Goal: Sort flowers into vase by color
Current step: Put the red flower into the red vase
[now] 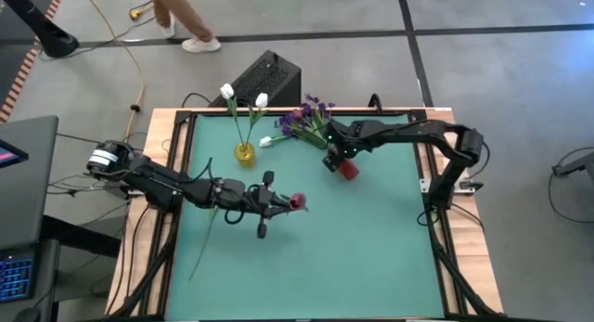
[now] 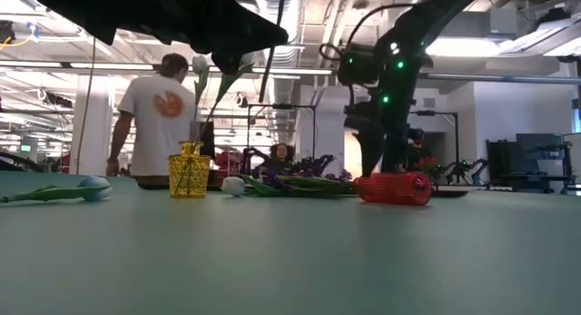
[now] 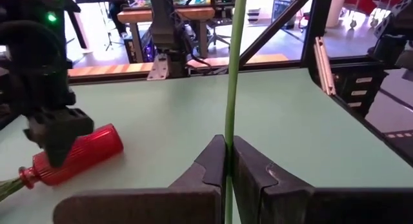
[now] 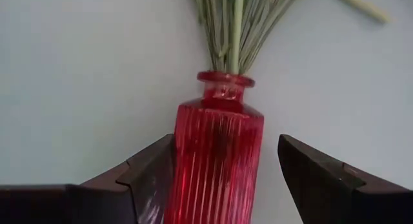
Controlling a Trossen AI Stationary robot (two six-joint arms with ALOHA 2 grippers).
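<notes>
The green-topped table (image 1: 353, 238) sat in an open workshop, with a person in a white shirt (image 2: 156, 115) walking beyond its far edge in the low view.

My worry was the red ribbed vase (image 4: 216, 162). It lay on its side a little right of centre in the upper half of the overhead frame, and the stems of the purple spray (image 1: 304, 118) met its mouth; I could not tell how far they went in. The right gripper (image 4: 222, 169) stood wide open astride its body, one finger close against the glass and the other apart from it, holding nothing. A round, ribbed bottle lying flat looked likely to roll or squirt sideways if the fingers closed off-centre, and tipping it upright could drag the purple spray out or sweep it across the mat.

The left gripper (image 3: 227, 161) was shut tight on the thin green stem (image 3: 233, 62) of a dark red tulip (image 1: 298, 201), near the middle of the overhead frame, lower left of the red vase. That stem looked slender and floppy, so I judged it could bend or pivot in the pinch and miss a narrow neck.

The yellow vase (image 1: 244, 154) stood upright at upper left of the mat with two white tulips (image 1: 243, 96) in it. A third white tulip (image 1: 266, 141) lay flat just right of it.
</notes>
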